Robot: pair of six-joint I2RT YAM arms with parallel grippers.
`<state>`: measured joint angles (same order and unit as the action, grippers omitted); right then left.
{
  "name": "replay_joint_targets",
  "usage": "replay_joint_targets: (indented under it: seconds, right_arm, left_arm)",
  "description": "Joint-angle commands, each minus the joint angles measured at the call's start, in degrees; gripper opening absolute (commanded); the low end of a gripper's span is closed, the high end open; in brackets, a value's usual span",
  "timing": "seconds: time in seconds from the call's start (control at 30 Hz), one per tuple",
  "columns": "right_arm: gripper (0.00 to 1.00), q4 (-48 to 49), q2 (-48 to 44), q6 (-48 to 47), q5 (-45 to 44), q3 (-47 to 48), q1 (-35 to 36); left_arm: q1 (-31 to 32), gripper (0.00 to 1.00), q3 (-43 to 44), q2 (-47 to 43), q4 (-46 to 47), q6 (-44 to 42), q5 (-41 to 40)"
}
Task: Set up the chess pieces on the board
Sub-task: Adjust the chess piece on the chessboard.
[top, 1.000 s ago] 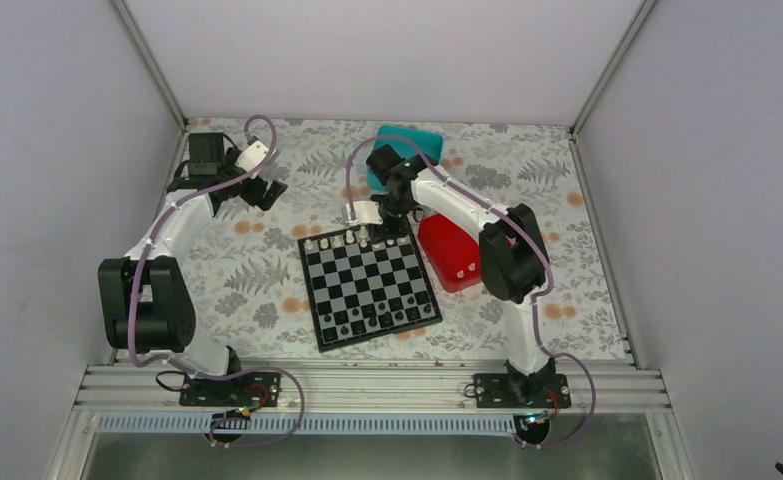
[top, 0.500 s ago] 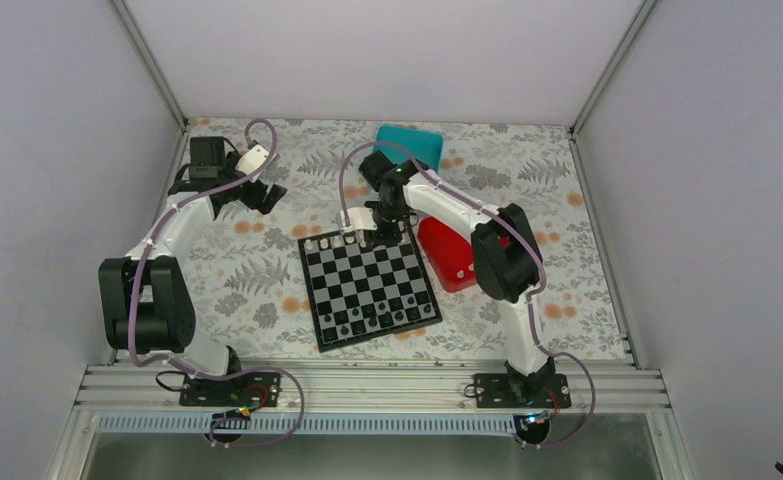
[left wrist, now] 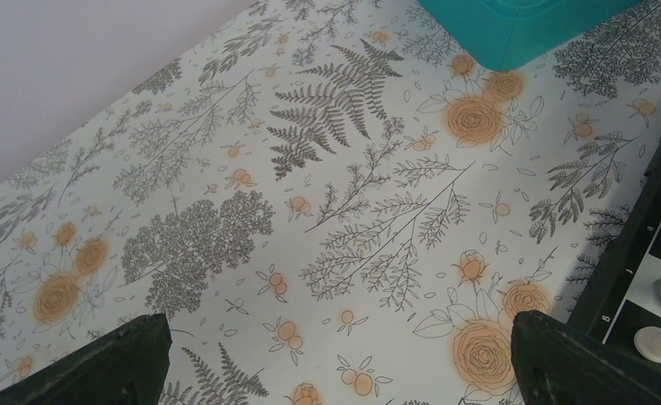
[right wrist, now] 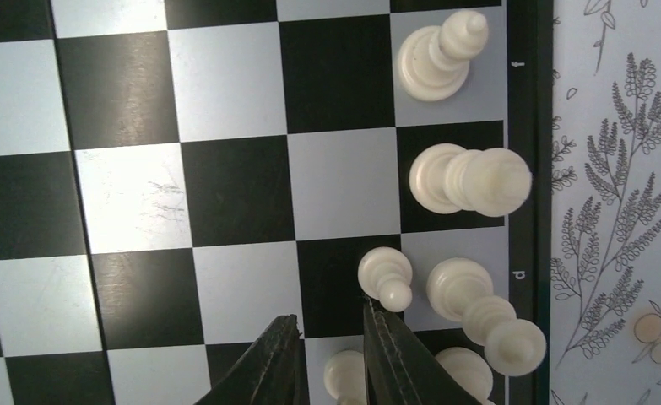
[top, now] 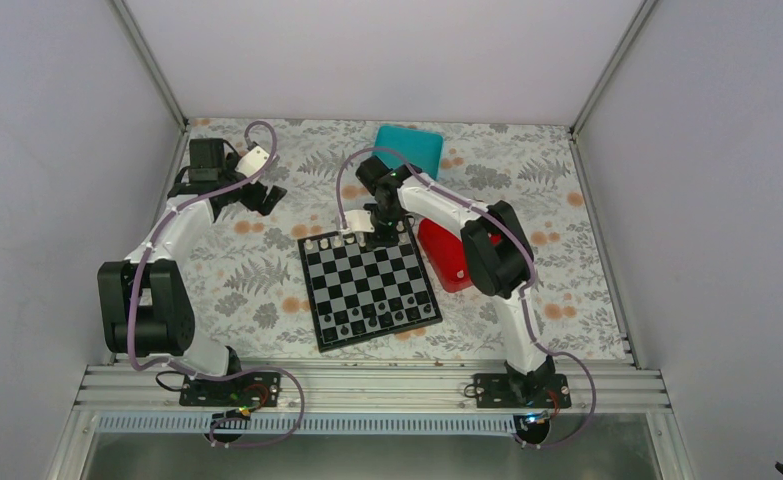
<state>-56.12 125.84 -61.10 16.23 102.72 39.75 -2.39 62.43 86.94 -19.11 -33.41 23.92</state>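
Cream plastic chess pieces (right wrist: 470, 181) line the checked black-and-grey board's (right wrist: 225, 84) edge. Your right gripper (right wrist: 328, 314) narrowly brackets one, grip unclear; your left gripper (left wrist: 339, 337) gapes wide. The teal plastic box's (top: 409, 148) inside is unseen.

teal box (top: 412, 148) far centre | red tray (top: 445, 264) nearer | floral cloth (top: 257, 270) beneath

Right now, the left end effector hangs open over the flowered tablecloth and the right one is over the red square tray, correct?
No: the right wrist view shows the right end effector over the black-and-grey checked chessboard, among small cream plastic chess pieces. The left end effector does hang open over the flowered tablecloth.
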Motion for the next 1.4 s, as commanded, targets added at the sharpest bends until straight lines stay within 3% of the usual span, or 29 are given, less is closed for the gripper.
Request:
replay_joint_targets:
  seconds: [0.0,1.37]
  right_arm:
    - [0.23,1.66,0.47,1.32,-1.02,1.53,0.6]
    - [0.25,1.73,2.7,1.44,-0.51,3.82,2.0]
  left_arm:
    - [0.02,1.0,-0.7,-1.58,1.01,0.35,0.24]
    - [-1.47,1.0,-0.62,-2.06,0.24,-0.52,2.48]
